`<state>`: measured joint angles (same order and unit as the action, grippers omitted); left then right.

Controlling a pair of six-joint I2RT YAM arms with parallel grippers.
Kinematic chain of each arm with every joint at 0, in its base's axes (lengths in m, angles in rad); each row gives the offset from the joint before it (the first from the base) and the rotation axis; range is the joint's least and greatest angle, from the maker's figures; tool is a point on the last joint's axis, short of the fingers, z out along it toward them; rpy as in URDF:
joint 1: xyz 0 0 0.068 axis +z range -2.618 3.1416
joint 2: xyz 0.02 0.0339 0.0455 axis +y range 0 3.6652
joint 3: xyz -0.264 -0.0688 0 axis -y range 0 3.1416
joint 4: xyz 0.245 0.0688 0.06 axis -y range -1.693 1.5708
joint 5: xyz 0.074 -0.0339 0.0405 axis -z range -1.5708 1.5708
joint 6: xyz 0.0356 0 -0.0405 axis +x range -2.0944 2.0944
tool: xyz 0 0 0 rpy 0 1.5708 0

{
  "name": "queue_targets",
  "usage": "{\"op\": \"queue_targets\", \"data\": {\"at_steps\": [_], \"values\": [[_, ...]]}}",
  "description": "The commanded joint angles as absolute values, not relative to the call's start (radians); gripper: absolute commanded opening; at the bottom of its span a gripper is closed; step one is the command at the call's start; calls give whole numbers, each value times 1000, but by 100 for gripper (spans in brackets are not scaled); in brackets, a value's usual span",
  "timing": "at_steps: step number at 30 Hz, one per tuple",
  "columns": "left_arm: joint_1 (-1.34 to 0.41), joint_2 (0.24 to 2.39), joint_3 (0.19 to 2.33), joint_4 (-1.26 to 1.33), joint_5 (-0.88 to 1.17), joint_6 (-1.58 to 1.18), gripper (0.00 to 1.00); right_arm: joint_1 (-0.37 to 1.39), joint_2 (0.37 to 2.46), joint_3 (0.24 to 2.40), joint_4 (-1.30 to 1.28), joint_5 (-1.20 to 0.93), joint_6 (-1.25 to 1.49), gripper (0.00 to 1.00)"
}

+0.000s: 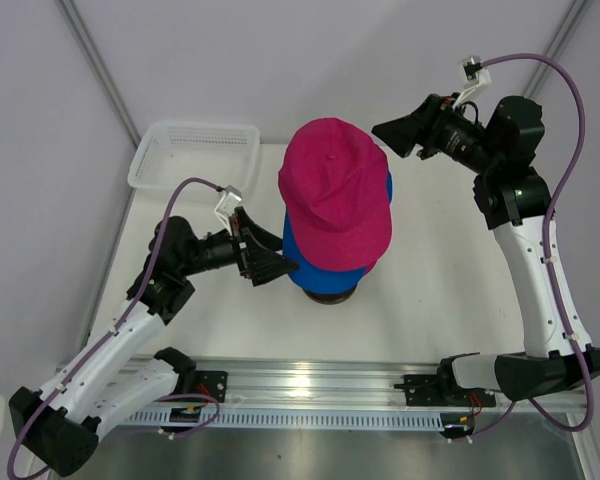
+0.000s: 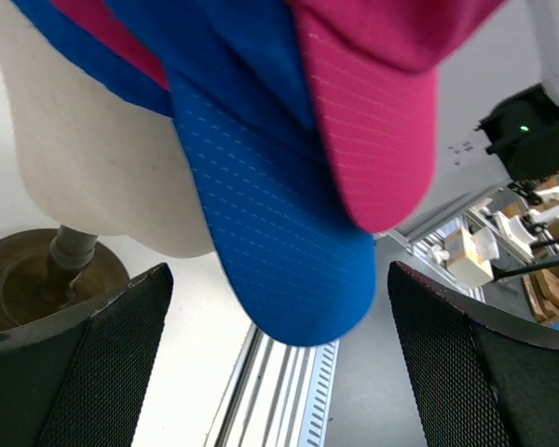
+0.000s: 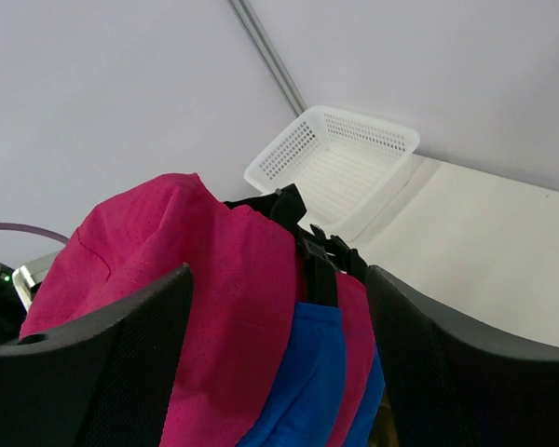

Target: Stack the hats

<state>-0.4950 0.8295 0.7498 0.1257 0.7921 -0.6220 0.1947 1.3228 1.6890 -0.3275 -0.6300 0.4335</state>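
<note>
The hats sit stacked on a cream mannequin head [image 2: 84, 158]. A magenta hat [image 1: 335, 190] lies on top, with a blue hat [image 1: 325, 265] showing under it. My left gripper [image 1: 275, 262] stands open just left of the stack, level with the blue brim. In the left wrist view, the blue brim [image 2: 289, 251] and pink brim [image 2: 373, 121] reach toward the left gripper [image 2: 279, 279], touching neither finger. My right gripper [image 1: 388, 133] is open at the stack's back right. The right wrist view has the right gripper [image 3: 279, 279] facing the hats' backs [image 3: 205, 279] and their black straps [image 3: 312, 251].
A white mesh basket [image 1: 195, 150] stands at the table's back left, also in the right wrist view as the basket [image 3: 335, 158]. The head's dark round base [image 2: 37, 279] rests on the table. A metal rail [image 1: 310, 385] runs along the near edge.
</note>
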Motion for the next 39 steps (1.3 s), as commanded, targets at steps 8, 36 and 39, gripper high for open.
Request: {"op": "queue_targets", "data": {"at_steps": [8,36,39], "values": [[-601,874,835,121,609,-604,96,198,1310,1660,-288,-626,426,78],[-885,899,661,540,150,-787,34,199,1321,1612,-250,-604,434,77],[-888,917,649,595,155,-818,36,199,1330,1617,-245,-603,434,77]]}}
